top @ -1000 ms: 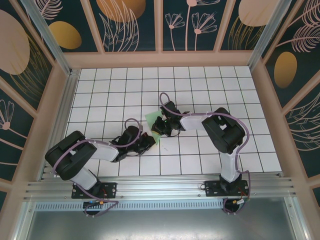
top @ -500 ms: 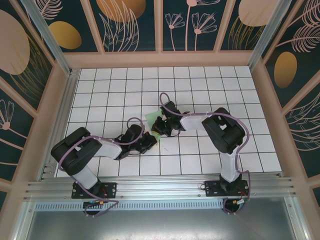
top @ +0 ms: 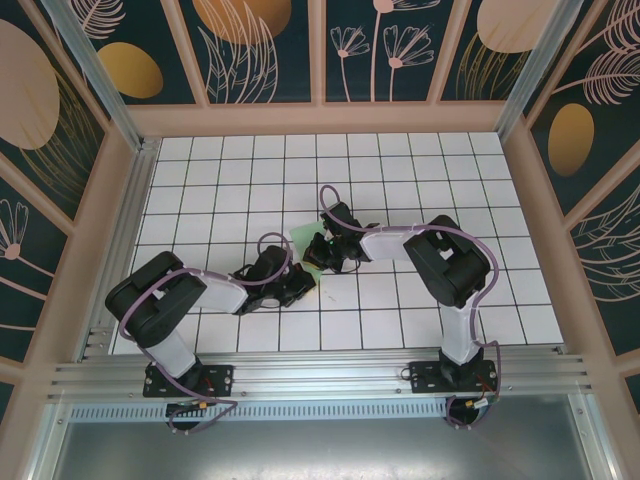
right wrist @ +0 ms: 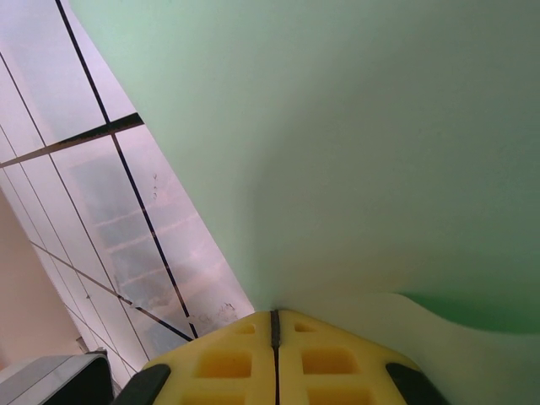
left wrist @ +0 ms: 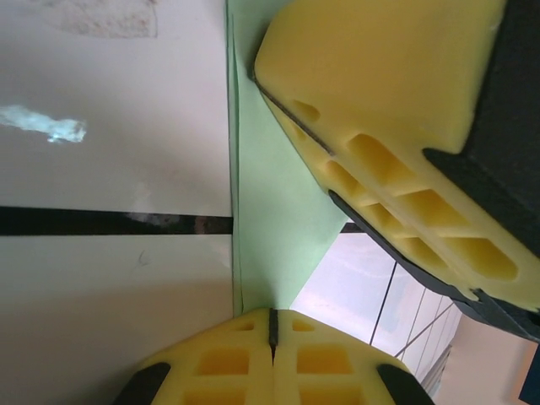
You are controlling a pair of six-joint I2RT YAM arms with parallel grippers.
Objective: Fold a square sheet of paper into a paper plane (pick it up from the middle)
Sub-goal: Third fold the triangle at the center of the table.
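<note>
This is a robot lab's test cell, not a home or shop. A white tabletop ruled in a black grid is boxed in by walls of dark panels printed with leaves and flowers, set in tan frames. Aluminium rails run along the near edge. A left arm and a right arm are bolted there, with purple cables looped along them.

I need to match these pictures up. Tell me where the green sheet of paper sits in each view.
Top external: the green paper is a small patch at the middle of the table.
Left wrist: green paper is an upright strip at centre, narrowing toward the bottom.
Right wrist: green paper spreads across the upper right.
Shared landmark: the black grid lines of the white tiles, beside the paper in all three.
</note>
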